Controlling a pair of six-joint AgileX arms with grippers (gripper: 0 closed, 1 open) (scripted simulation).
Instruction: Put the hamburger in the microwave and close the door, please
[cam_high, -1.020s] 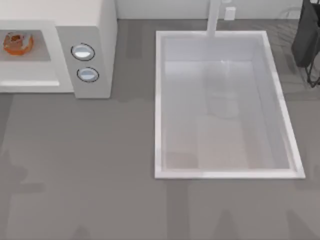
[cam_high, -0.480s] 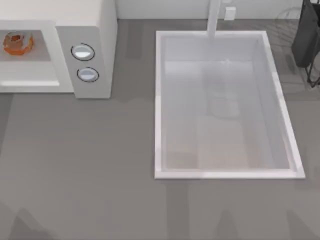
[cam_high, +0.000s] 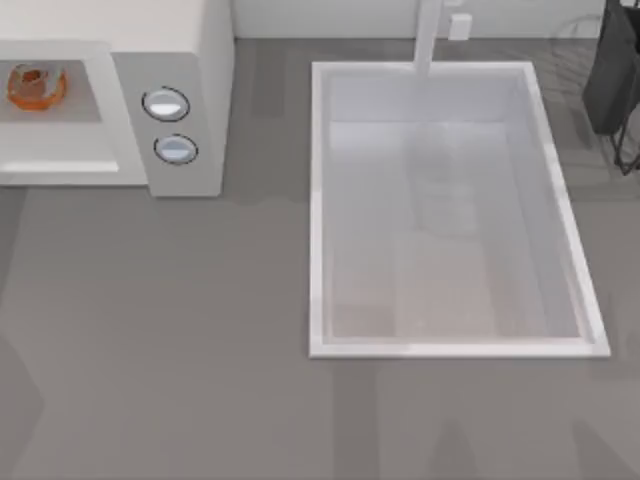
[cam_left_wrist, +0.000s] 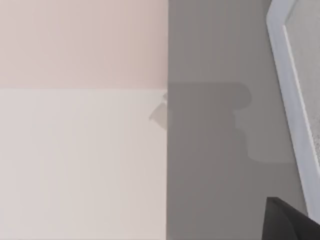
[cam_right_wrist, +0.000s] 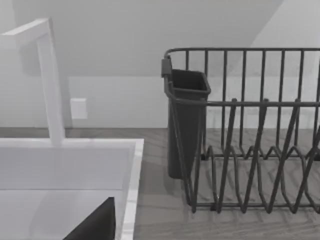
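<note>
The off-white microwave (cam_high: 180, 50) stands at the table's far left, its two dials (cam_high: 166, 104) facing front in the top view. The orange-brown hamburger (cam_high: 36, 85) lies inside its open cavity on the grey floor. In the left wrist view, a white-framed panel with a grey speckled pane, apparently the door (cam_left_wrist: 291, 100), runs along one edge above the grey counter. A dark part of my left gripper (cam_left_wrist: 290, 222) pokes into that view's corner. A dark part of my right gripper (cam_right_wrist: 97, 225) hangs over the sink's rim near the faucet.
A big white sink basin (cam_high: 320, 200) fills the middle of the table, with a white faucet (cam_high: 428, 35) at its far side. A dark wire dish rack (cam_right_wrist: 250, 130) with a cutlery cup (cam_right_wrist: 185, 120) stands at the far right. Grey counter (cam_high: 160, 330) spreads in front of the microwave.
The hamburger is still in the same spot in the cavity. A faint shadow on the counter's lower left has shifted about. Sink, rack and microwave are unmoved.
</note>
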